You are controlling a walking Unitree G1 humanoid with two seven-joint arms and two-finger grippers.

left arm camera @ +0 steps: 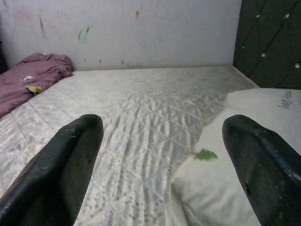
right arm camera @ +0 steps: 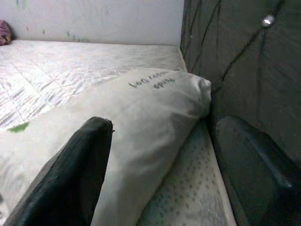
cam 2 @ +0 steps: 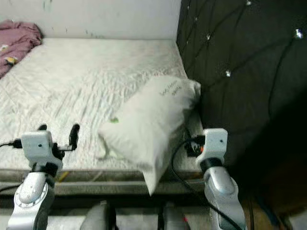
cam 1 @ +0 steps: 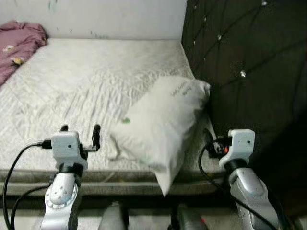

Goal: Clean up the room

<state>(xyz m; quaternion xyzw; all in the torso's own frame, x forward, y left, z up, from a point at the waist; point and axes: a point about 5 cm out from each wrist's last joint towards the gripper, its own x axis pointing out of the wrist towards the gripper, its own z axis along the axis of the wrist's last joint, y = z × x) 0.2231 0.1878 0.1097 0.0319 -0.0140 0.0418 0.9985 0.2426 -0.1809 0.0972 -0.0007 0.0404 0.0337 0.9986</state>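
Note:
A white pillow (cam 1: 163, 120) with a small green mark lies slanted on the bare quilted mattress (cam 1: 86, 81). Its far end leans against the dark headboard and one corner hangs over the mattress's near edge. My left gripper (cam 1: 80, 130) is open over the near edge of the mattress, just left of the pillow and apart from it. In the left wrist view its fingers (left arm camera: 61, 169) frame the mattress and the pillow (left arm camera: 244, 155). My right gripper (right arm camera: 162, 174) is open at the pillow's right side, between the pillow (right arm camera: 141, 113) and the headboard, with nothing held.
A dark tufted headboard (cam 1: 249, 62) stands along the right of the bed. A crumpled pink blanket (cam 1: 17, 45) lies at the far left corner by the white wall (cam 1: 105, 17). The bed frame's edge (cam 1: 120, 184) runs just below my arms.

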